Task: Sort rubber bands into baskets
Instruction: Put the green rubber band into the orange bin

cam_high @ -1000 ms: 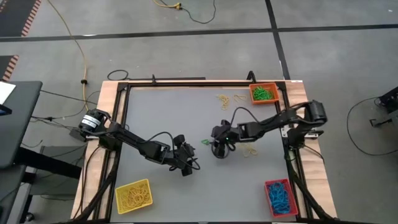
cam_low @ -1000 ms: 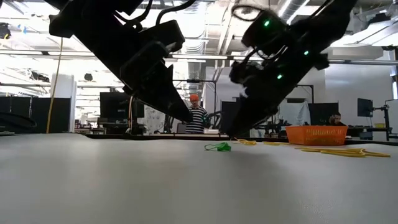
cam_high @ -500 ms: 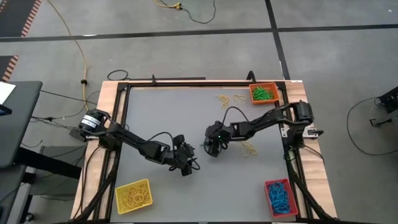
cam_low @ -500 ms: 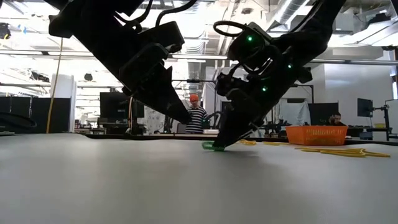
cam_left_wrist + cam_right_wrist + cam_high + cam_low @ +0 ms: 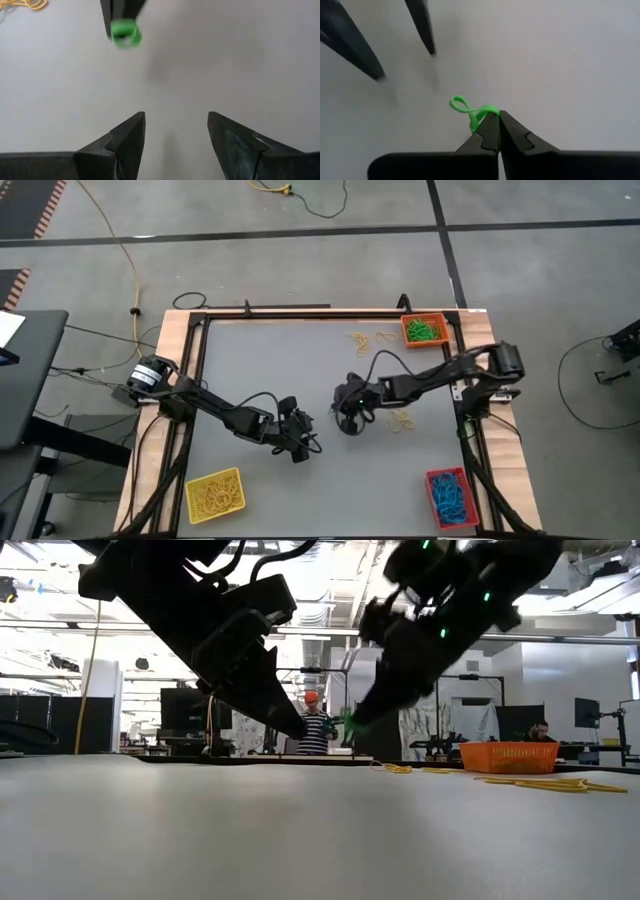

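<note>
- Green band (image 5: 472, 113) pinched in the right gripper (image 5: 496, 131) — fingers closed on it, lifted clear of the table (image 5: 260, 360) near its middle
- Left gripper (image 5: 176, 135) hangs just beside it, fingers apart, holding nothing
- Orange basket (image 5: 424, 330) at the far right corner, red basket (image 5: 449, 496) near right, yellow basket (image 5: 214, 494) near left
- Yellow bands (image 5: 361, 339) lie loose beside the orange basket
</note>
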Controlling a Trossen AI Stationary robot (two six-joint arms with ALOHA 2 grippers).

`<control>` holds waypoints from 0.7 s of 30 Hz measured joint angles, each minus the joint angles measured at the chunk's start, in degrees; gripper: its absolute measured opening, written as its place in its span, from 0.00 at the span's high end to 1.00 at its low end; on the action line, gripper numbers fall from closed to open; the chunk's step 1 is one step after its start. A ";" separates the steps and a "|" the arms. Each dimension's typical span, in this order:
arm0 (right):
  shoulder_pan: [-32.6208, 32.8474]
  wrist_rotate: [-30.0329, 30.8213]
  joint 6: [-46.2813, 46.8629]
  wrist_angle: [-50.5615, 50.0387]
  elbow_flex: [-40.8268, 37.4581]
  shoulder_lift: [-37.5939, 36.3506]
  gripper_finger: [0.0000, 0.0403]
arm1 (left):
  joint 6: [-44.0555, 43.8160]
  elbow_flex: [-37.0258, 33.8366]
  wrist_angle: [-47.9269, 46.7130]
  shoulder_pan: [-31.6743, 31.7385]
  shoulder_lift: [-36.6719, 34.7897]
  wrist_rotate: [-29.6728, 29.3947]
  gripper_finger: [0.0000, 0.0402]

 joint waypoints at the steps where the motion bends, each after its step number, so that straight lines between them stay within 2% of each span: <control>1: 0.33 0.68 -0.63 -0.60 0.00 -1.27 0.94 | -0.09 0.00 0.00 0.00 0.00 -0.01 0.49; 7: 1.96 4.12 -2.78 -5.58 0.03 -9.38 0.94 | -0.36 0.00 0.00 0.00 0.00 -0.01 0.49; 11: 1.07 14.09 -3.09 -16.91 0.05 -15.36 0.94 | -0.36 -0.02 0.00 0.00 0.00 -0.01 0.49; 14: -1.55 20.92 -0.33 -26.21 0.05 -19.23 0.94 | -0.49 -0.02 0.00 0.00 0.00 -0.01 0.49; 21: -10.18 26.57 2.23 -38.65 0.05 -24.84 0.94 | -0.54 -0.04 0.11 0.00 0.00 -0.19 0.49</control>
